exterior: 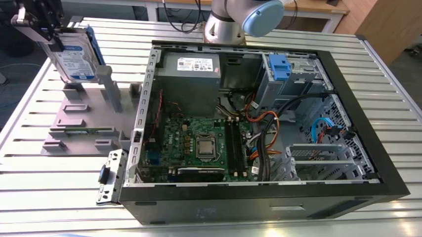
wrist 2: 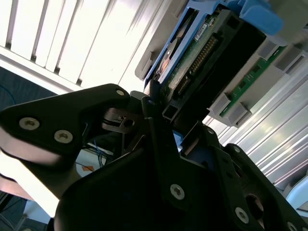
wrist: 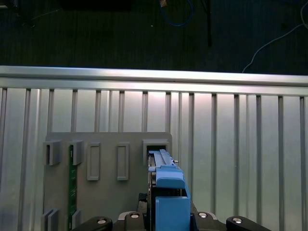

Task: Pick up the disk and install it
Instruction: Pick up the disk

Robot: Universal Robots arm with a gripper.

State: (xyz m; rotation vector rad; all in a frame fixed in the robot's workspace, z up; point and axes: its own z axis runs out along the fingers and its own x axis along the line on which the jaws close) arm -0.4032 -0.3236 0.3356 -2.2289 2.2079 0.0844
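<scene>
My gripper (exterior: 54, 35) is shut on the disk (exterior: 78, 58), a silver drive with a white-and-blue label in a blue bracket. I hold it upright and slightly tilted, lifted just above the grey stand (exterior: 86, 116) at the exterior view's far left. In the second wrist view the black fingers (wrist 2: 159, 120) clamp the disk (wrist 2: 199, 55) at its end, with its green circuit board and connector facing the camera. The first wrist view looks down along the blue bracket edge of the disk (wrist: 168, 192) onto the stand (wrist: 108, 192).
An open black computer case (exterior: 356, 128) lies on the slatted metal table (exterior: 39, 182), at the exterior view's right of the stand. Inside it are a grey power-supply box (exterior: 191, 69), a motherboard (exterior: 197, 143), cables and a drive bay with a blue bracket (exterior: 280, 66). A green board (wrist: 73, 183) stands in the stand.
</scene>
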